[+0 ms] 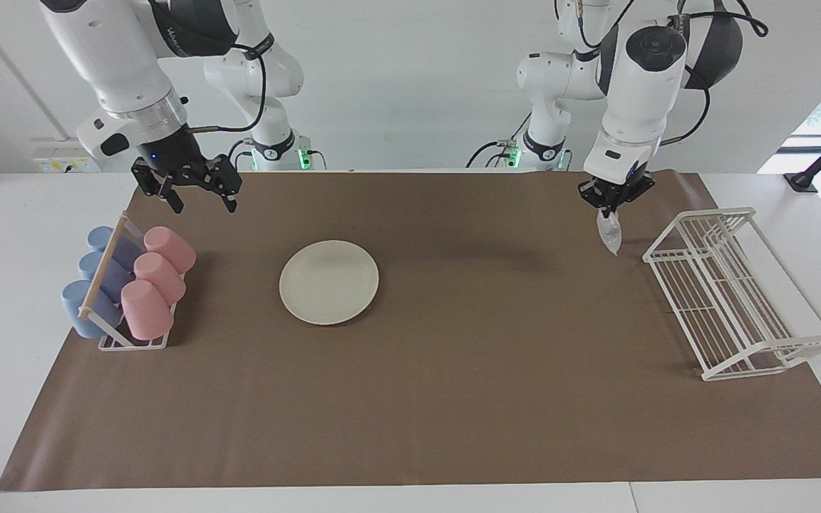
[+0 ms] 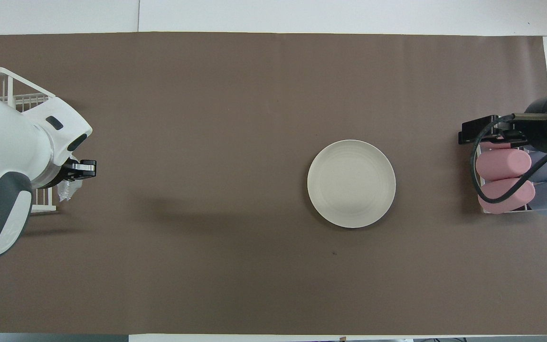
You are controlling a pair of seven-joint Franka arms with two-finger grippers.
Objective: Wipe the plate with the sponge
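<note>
**Op:** Silvery sponge (image 1: 609, 231) hung from my left gripper (image 1: 608, 211), fingertips pinched tight on its top, over the brown mat (image 1: 453, 399) just beside the white wire dish rack (image 1: 731, 292), at the left arm's end of the table.

**Sup:** And the plate?

**Op:** Cream plate (image 1: 329, 282) lay flat on the mat, bare, well apart from the sponge and more toward the right arm's end. Nothing touched it.

**Sup:** Right arm?

**Op:** Right gripper (image 1: 200, 194) was up in the air w/ fingers spread wide and nothing between them, over the mat edge by the cup rack (image 1: 122, 335) w/ its pink cups (image 1: 161, 267) and blue cups (image 1: 100, 274). I read it as waiting.

**Sup:** So which step?

**Op:** Sponge was in hand, but no wipe contact at that moment, so I'd put it at the carry stage; I couldn't tell from the plate's surface whether it was wiped or not.

**Sup:** Next move?

**Op:** My guess: carry the sponge on away from the plate, out at the left arm's end, then let it go.
</note>
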